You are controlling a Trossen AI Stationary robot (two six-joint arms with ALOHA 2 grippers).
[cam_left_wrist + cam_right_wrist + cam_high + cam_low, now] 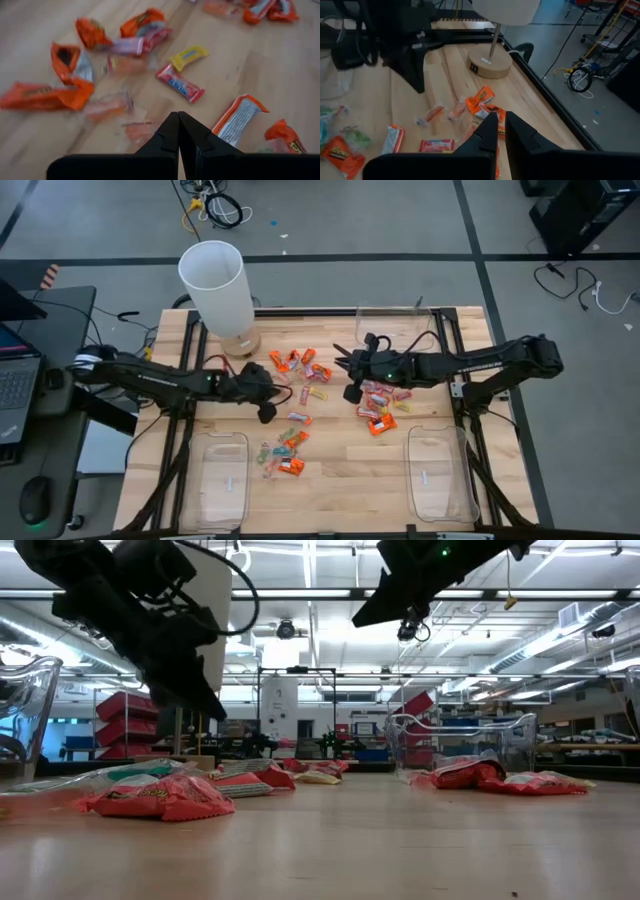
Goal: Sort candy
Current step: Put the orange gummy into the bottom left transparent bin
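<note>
The candy (300,395) lies scattered across the middle of the tabletop (345,475). The left gripper (178,131) hangs above it, fingers clenched and empty. The right gripper (499,131) hovers over its own cluster, fingers barely parted, grasping nothing.

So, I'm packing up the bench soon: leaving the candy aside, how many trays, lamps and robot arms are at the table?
Clear trays: 3
Lamp: 1
Robot arms: 2
Total: 6
</note>
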